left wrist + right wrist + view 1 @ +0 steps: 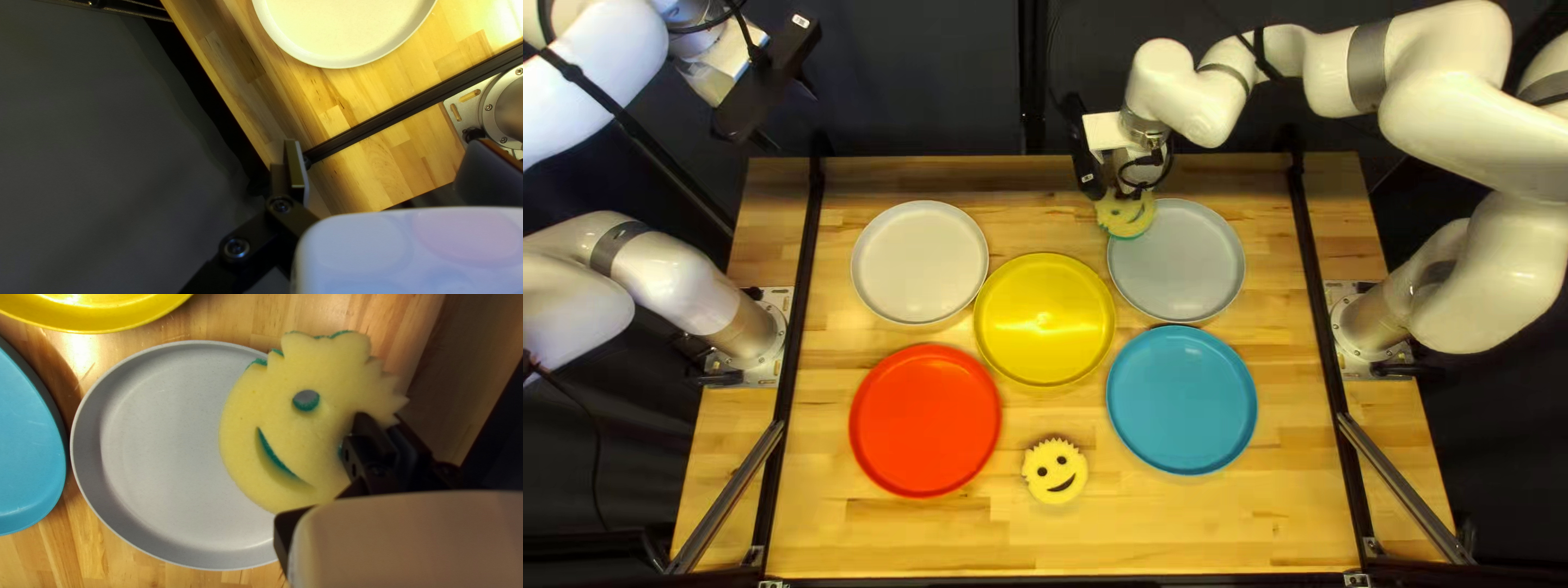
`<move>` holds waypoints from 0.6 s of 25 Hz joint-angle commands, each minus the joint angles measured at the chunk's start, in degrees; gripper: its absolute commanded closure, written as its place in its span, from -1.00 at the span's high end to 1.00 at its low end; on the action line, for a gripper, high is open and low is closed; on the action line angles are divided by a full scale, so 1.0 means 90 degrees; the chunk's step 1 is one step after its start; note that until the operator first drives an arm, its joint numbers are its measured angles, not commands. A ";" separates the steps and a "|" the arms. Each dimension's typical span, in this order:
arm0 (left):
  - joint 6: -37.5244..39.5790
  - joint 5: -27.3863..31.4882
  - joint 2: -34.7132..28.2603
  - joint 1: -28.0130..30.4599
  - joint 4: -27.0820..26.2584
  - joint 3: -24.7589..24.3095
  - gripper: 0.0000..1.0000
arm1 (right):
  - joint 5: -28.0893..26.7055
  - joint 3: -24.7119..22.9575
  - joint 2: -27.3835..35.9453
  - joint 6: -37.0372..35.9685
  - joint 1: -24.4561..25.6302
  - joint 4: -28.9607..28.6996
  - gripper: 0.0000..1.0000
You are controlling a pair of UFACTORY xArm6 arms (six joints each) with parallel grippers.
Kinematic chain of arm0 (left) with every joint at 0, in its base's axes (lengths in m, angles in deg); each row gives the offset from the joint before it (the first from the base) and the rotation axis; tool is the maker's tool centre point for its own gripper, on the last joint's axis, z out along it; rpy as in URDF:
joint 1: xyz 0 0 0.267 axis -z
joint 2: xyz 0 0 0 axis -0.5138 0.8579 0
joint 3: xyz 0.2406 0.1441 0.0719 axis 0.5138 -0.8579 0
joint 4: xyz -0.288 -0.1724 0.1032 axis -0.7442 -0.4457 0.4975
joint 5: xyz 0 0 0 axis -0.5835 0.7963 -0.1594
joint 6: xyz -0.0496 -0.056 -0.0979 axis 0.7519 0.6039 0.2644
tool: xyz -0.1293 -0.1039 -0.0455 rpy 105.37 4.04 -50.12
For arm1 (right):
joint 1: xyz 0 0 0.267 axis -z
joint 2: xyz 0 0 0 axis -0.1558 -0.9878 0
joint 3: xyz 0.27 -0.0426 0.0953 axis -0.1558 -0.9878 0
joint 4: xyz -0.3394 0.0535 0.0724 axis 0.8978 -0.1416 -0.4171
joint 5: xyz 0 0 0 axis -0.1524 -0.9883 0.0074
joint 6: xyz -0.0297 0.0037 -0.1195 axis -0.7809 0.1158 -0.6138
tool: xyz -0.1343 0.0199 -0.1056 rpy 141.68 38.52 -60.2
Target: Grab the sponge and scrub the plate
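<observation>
From where I stood, the top left view took in both arms and all five plates, while the right wrist view gave the closer look at the held smiley-face sponge (1125,213). The left wrist view caught only the white plate (919,264), a corner of the wooden table (1176,534) and the metal arm base (500,109). In the top left view the left gripper (788,115) was raised past the far left corner of the table, its fingers spread with nothing between them. The right gripper (1128,195) had the sponge pinched by its edge.

The white plate sat far left and the gray plate (1187,267) far right, with the yellow plate (1046,327) between them and a bit nearer. The red plate (926,421) lay near left, the blue plate (1182,400) near right. The held sponge overlapped the left, far part of the gray plate; I couldn't tell whether it touched it. A second smiley sponge (1055,472) lay face up on the wood, nearest the front edge.

The held one was pale yellow over a teal layer, with spiky hair and a curved slit for a smile. Gray showed through one round eye hole, and the right gripper hid part of that face.
</observation>
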 commanded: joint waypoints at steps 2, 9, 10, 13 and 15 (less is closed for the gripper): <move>0.0000 0.0000 0.0000 0.0000 0.0000 0.0000 1.00 | 0.0437 -0.0616 0.0293 0.0408 -0.0339 0.0283 -1.00; 0.0000 0.0000 0.0000 0.0000 0.0000 0.0000 1.00 | 0.0988 -0.1582 0.0753 0.0917 -0.0626 0.0657 -1.00; 0.0000 0.0000 0.0000 0.0000 0.0000 0.0000 1.00 | 0.1078 -0.1728 0.0798 0.1038 -0.0675 0.0740 -1.00; 0.0000 0.0000 0.0000 0.0000 0.0000 0.0000 1.00 | 0.1189 -0.1925 0.0840 0.1254 -0.0775 0.0876 -1.00; 0.0000 0.0000 0.0000 0.0000 0.0000 0.0000 1.00 | 0.1211 -0.2007 0.0872 0.1388 -0.0855 0.0945 -1.00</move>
